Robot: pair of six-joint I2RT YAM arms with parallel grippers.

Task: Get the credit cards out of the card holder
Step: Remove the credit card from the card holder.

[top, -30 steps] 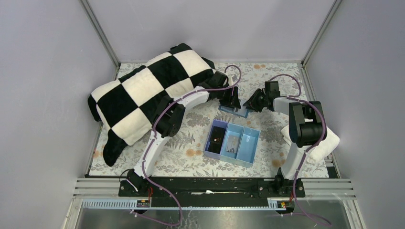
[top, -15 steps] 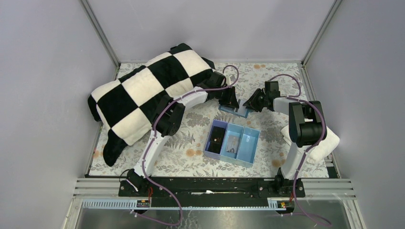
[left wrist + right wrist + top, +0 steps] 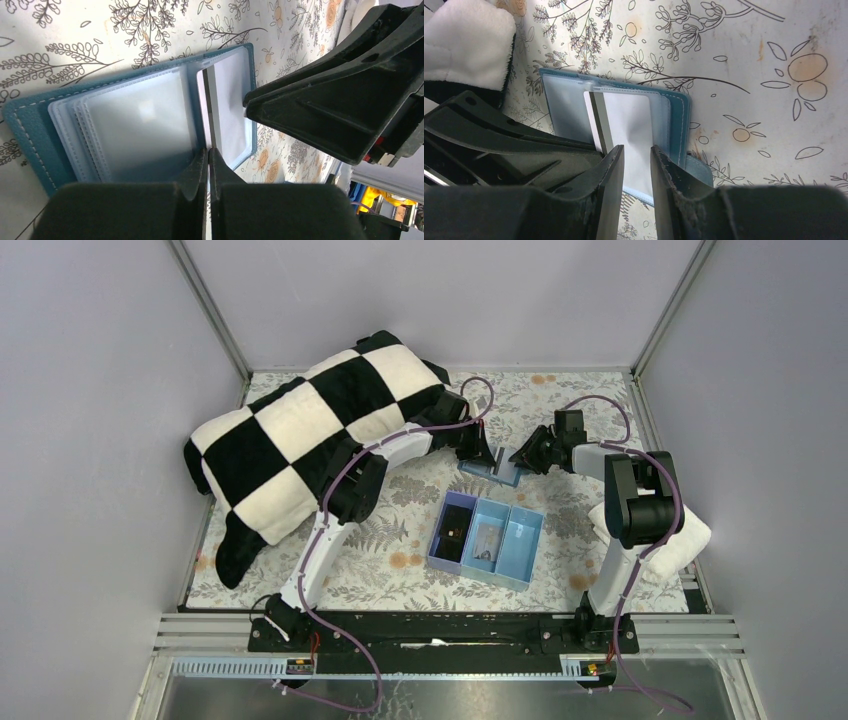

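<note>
**Left gripper pinches a card at the open holder**

From above: both arms meet at the far middle of the flowered table cloth [image 3: 400,540]. The left gripper [image 3: 480,453] and right gripper [image 3: 527,457] close in from either side on the small blue card holder [image 3: 497,469]. It lies just beyond the three-part blue tray [image 3: 522,540]. A chequered blanket [image 3: 310,430] fills the far left, and a white cloth [image 3: 665,530] sits at the right edge.

Left wrist view: the holder lies open and flat, clear sleeves up. The left jaws are pressed fully together on the near edge of a card [image 3: 206,110], which lies flat in the right-hand panel with one edge along the holder's fold. The right gripper's tip touches the right-hand panel.

Right wrist view: the right jaws are partly apart, tips down on a pale sleeve. Nothing is clearly pinched between them. The card lies flat beneath their tips, with its dark stripe just left of them.
</note>
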